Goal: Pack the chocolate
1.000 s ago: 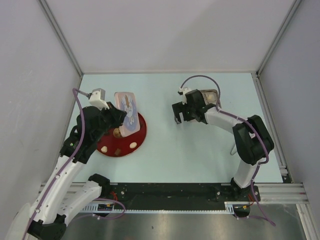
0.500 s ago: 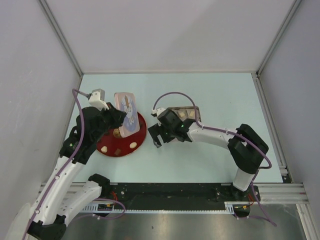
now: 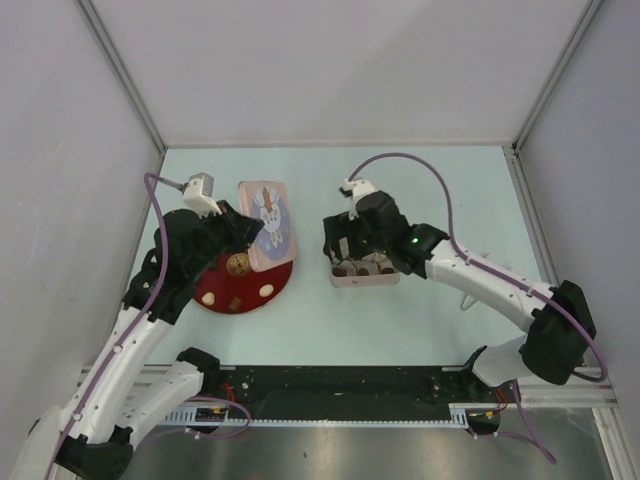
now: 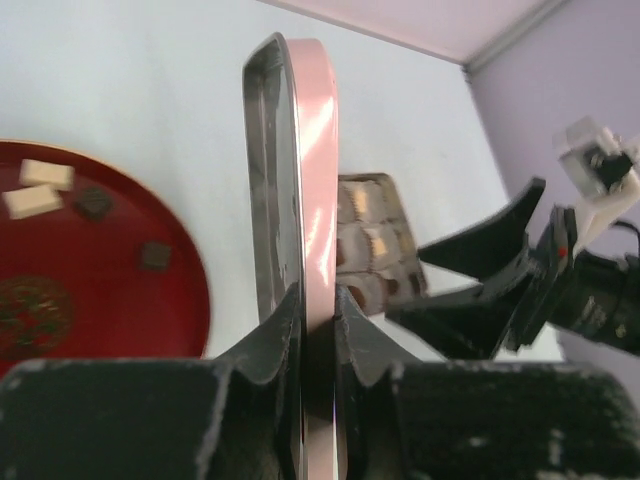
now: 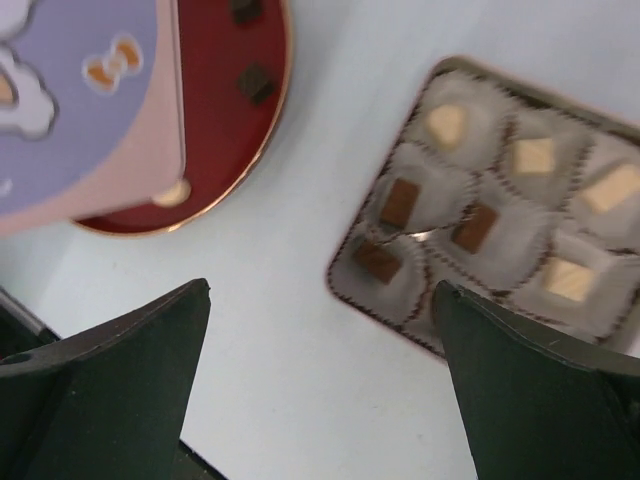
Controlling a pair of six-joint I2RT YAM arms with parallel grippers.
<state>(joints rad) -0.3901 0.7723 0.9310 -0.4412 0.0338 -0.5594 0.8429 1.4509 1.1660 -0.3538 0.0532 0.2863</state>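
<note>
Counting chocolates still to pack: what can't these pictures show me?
- Top view: the right gripper covers much of the tin.
- Top view: the lid in the left gripper hides part of the red plate.
- Right wrist view: a finger and the frame edge crop the tin.

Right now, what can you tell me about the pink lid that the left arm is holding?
The lid is a rounded rectangle of thin metal, pink outside with a lavender cartoon picture on its top face and a shiny bare inside. The left fingers pinch its rim along one long side, holding it up on edge and tilted above the far right edge of the red plate.
</note>
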